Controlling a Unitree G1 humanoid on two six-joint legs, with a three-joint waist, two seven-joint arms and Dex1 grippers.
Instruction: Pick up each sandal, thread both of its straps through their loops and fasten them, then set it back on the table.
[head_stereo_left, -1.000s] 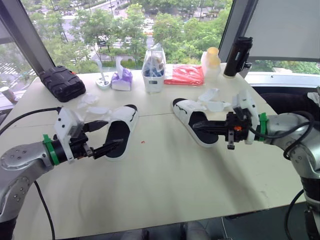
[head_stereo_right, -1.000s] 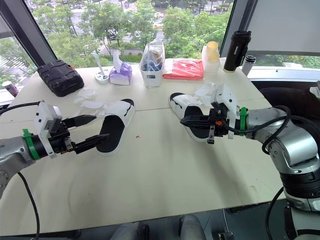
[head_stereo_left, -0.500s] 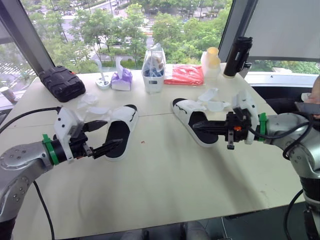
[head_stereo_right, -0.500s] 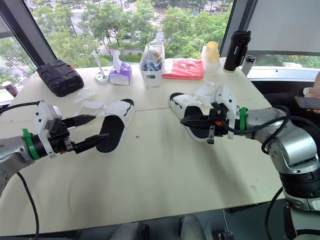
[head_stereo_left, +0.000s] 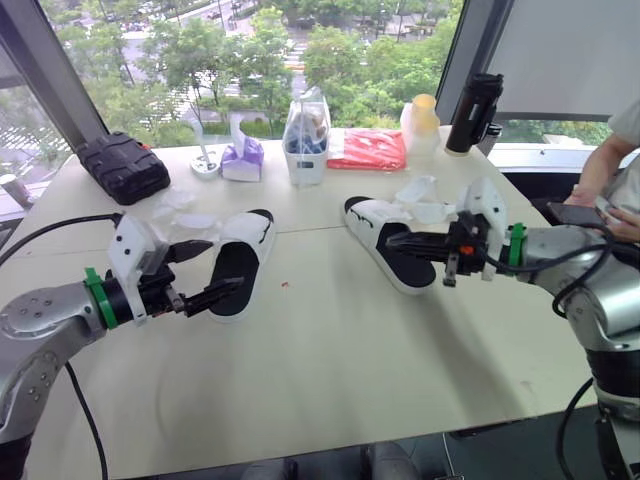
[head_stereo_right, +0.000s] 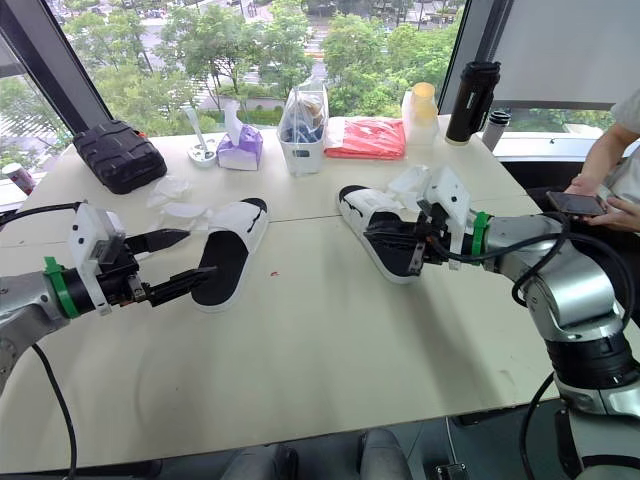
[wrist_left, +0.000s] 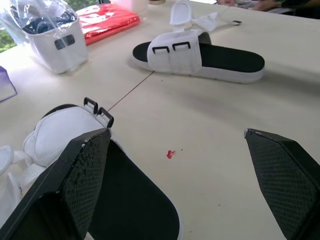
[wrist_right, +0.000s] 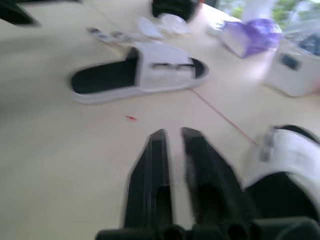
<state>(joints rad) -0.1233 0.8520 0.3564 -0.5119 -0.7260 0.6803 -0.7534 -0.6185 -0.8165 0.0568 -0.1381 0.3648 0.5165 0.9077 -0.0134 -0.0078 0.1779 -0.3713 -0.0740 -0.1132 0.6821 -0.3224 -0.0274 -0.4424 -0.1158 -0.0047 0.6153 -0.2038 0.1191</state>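
Your left gripper (head_stereo_left: 227, 263): fingers spread wide, empty, poised at the heel of the left sandal (head_stereo_left: 247, 232) | your right gripper (head_stereo_left: 392, 240): fingers almost together, holding nothing, over the right sandal (head_stereo_left: 372, 215) | both lie flat on the table (head_stereo_left: 330, 340), well apart, straps (head_stereo_left: 420, 192) loose

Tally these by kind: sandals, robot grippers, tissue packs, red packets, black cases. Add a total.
Sandals: 2
Grippers: 2
Tissue packs: 1
Red packets: 1
Black cases: 1
Total: 7
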